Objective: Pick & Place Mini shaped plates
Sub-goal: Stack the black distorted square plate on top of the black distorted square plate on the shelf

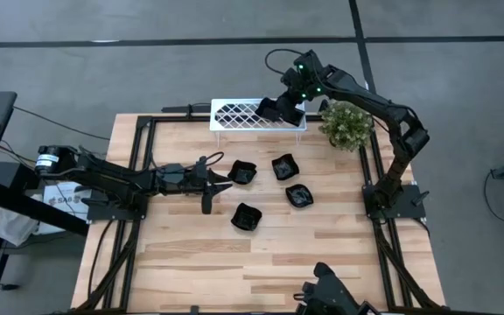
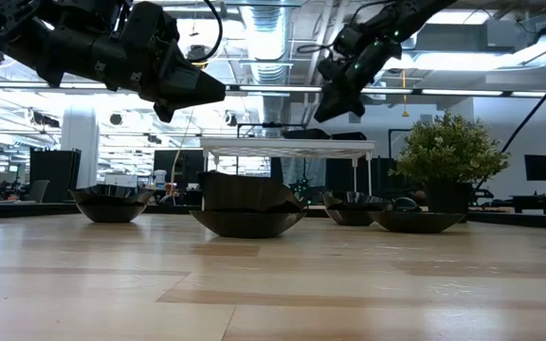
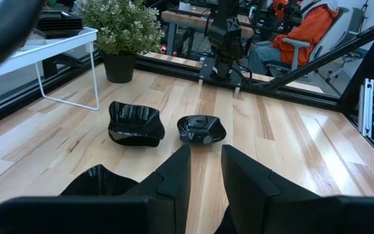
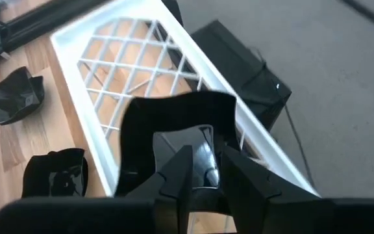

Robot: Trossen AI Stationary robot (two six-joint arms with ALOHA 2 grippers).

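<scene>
**Right gripper over the rack with a plate, four plates on the table**

Right gripper (image 1: 280,108) sits at upper centre of the high view, over the right end of the white lattice rack (image 1: 234,115). In the right wrist view a squarish black plate (image 4: 174,130) lies on the lattice right at its fingertips (image 4: 174,174). The jaws stand slightly parted around the plate's near rim; cannot tell whether they grip it or just touch. From above, the gripper body hides only part of that plate.

Left gripper (image 1: 221,186) is at centre-left of the high view, off the table surface, pointing right. Its jaws are partly open, nothing between them. Just beside its tips is a lobed plate (image 1: 243,173); the left wrist view cuts this one off at lower left.

Three more mini shaped plates on the table: one (image 1: 284,166) right of the lobed one, one (image 1: 299,195) below that, one (image 1: 246,217) at lower centre. They are near each other, not touching.

A potted plant (image 1: 347,124) stands at the rack's right end, beside the right arm. In the low view the plates overlap and their shapes are hard to make out. A person in an orange top (image 3: 307,26) is seated beyond the table, cut off at the upper edge of the left wrist view.
</scene>
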